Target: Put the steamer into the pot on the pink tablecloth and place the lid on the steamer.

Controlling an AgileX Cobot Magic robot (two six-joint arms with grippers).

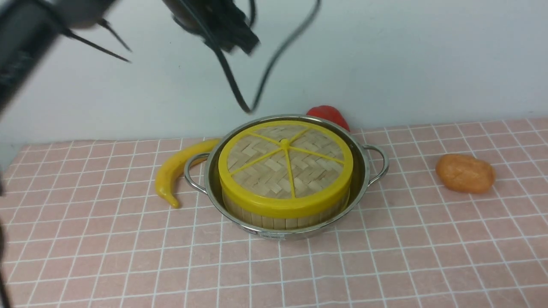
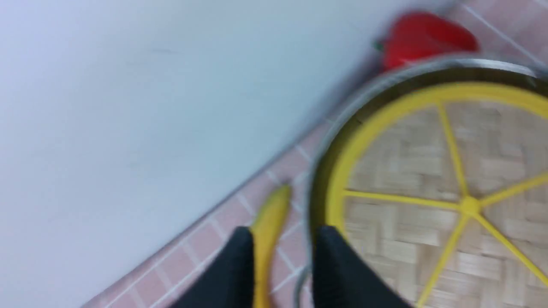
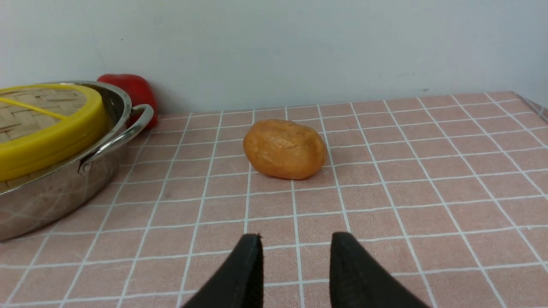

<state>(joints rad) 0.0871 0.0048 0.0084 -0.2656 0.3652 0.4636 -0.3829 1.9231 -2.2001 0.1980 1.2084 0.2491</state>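
The shiny steel pot [image 1: 364,173] stands mid-table on the pink tablecloth [image 1: 385,256]. The slatted steamer [image 1: 274,220] sits inside it. The woven lid [image 1: 284,164] with yellow rim and spokes lies flat on the steamer. My left arm [image 1: 214,25] is a dark blur high above the pot. In the left wrist view my left gripper [image 2: 282,234] is open and empty, over the pot's left edge, above the lid [image 2: 428,179]. My right gripper [image 3: 295,241] is open and empty, low over the cloth to the right of the pot [image 3: 64,188]; it is out of the front view.
A yellow banana [image 1: 175,171] lies against the pot's left side. A red pepper [image 1: 329,114] sits behind the pot by the wall. An orange potato-like lump [image 1: 466,173] lies to the right, ahead of my right gripper [image 3: 284,149]. Loose cables hang above the pot.
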